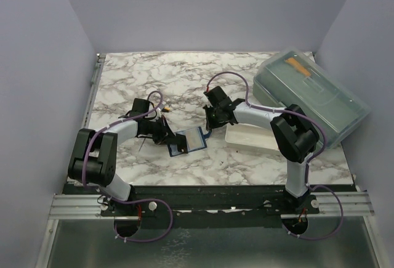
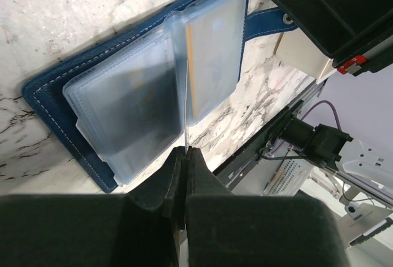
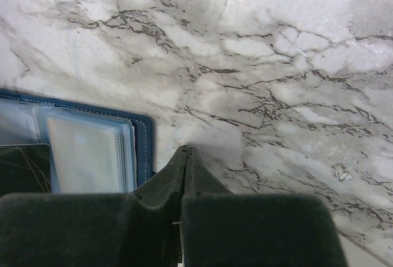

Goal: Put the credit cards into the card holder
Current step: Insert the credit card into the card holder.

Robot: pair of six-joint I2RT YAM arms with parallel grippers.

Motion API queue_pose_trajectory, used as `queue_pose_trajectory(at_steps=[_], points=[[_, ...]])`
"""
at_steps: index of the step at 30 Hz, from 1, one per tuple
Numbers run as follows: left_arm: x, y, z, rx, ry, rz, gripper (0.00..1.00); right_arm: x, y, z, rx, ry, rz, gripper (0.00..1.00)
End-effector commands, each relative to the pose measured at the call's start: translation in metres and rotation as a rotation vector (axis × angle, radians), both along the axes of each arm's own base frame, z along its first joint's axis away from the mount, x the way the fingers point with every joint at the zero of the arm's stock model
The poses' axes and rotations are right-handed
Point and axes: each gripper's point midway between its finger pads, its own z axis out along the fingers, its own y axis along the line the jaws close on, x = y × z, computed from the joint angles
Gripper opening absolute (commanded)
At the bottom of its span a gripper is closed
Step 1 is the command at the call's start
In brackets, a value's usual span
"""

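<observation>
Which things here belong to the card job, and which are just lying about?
Job:
card holder, open
golden-tan card, edge showing in its sleeves
left gripper, pinching a black card
right gripper, shut

Lying about:
white tray
plastic box
orange strip
tiny yellow-black object

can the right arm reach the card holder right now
Probably yes: the right gripper, shut, is over bare marble right beside the card holder, with nothing between them. The left gripper pinches a black card over its middle.
</observation>
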Motion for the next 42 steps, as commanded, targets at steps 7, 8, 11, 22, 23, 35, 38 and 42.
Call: queue_pose_trajectory(at_steps=[7, 8, 11, 22, 23, 35, 38, 42], points=[[-0.002, -0.002, -0.003, -0.050, 0.020, -0.015, 0.00, -0.001, -0.009, -0.014, -0.063, 0.022, 0.002, 0.00], [-0.002, -0.002, -0.003, -0.049, 0.018, -0.013, 0.00, -0.001, -0.009, -0.014, -0.062, 0.023, 0.004, 0.00], [-0.003, -0.001, 0.002, -0.041, -0.002, 0.001, 0.00, -0.002, -0.009, -0.015, -0.065, 0.025, 0.003, 0.00], [-0.004, -0.003, 0.007, -0.060, -0.010, 0.000, 0.00, -0.002, -0.010, -0.017, -0.072, 0.033, 0.007, 0.00], [-0.003, -0.003, 0.006, -0.061, -0.009, 0.000, 0.00, -0.002, -0.010, -0.017, -0.072, 0.033, 0.007, 0.00], [-0.005, -0.005, -0.004, -0.075, 0.031, -0.010, 0.00, -0.002, -0.008, -0.017, -0.066, 0.038, 0.011, 0.00], [-0.004, -0.004, -0.005, -0.073, 0.034, -0.009, 0.00, -0.002, -0.007, -0.017, -0.067, 0.038, 0.013, 0.00], [-0.003, -0.004, -0.008, -0.073, 0.048, -0.004, 0.00, -0.002, -0.007, -0.016, -0.063, 0.040, 0.014, 0.00]])
